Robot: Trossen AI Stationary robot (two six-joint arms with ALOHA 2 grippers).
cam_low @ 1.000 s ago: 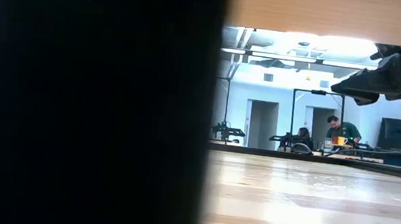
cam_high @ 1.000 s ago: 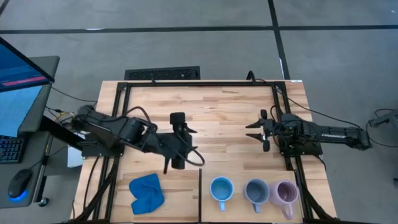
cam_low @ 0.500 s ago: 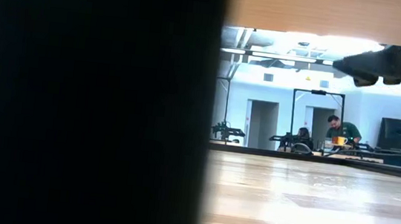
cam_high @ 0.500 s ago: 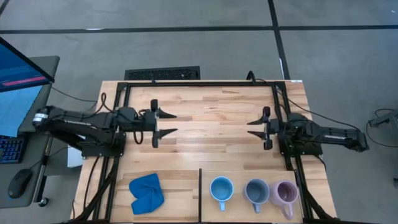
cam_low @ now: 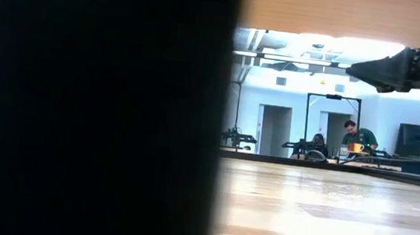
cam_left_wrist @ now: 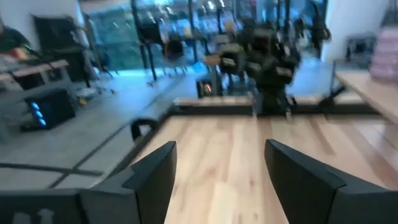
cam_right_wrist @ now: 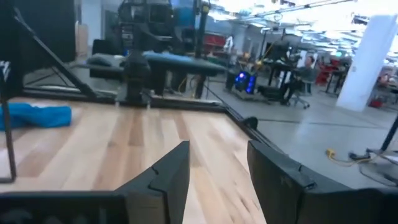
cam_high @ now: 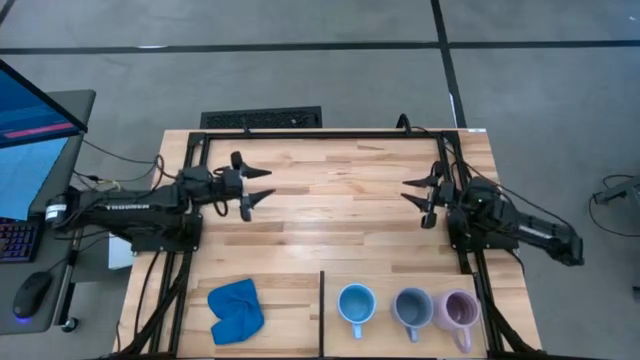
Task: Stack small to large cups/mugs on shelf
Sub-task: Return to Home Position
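Sky-blue mug [cam_high: 356, 303], grey-blue mug [cam_high: 412, 306], lilac mug [cam_high: 459, 310] lined shelf [cam_high: 400, 281]; left gripper [cam_high: 270, 183] retreated leftward, right gripper [cam_high: 405, 190] parked; both jaws apart, empty; nothing looked stacked.

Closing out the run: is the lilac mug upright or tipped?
Upright: the lilac mug stands on the shelf beside the grey-blue mug, round mouth facing up. Left gripper and right gripper hover over the tabletop.

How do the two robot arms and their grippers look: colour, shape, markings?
Both arms are black, slim and jointed. The left arm carries white lettering along one link; the right arm shows none I can read. Thin black cables trail beside both. The left gripper and right gripper each have two dark, pointed fingers, broad and angular up close.
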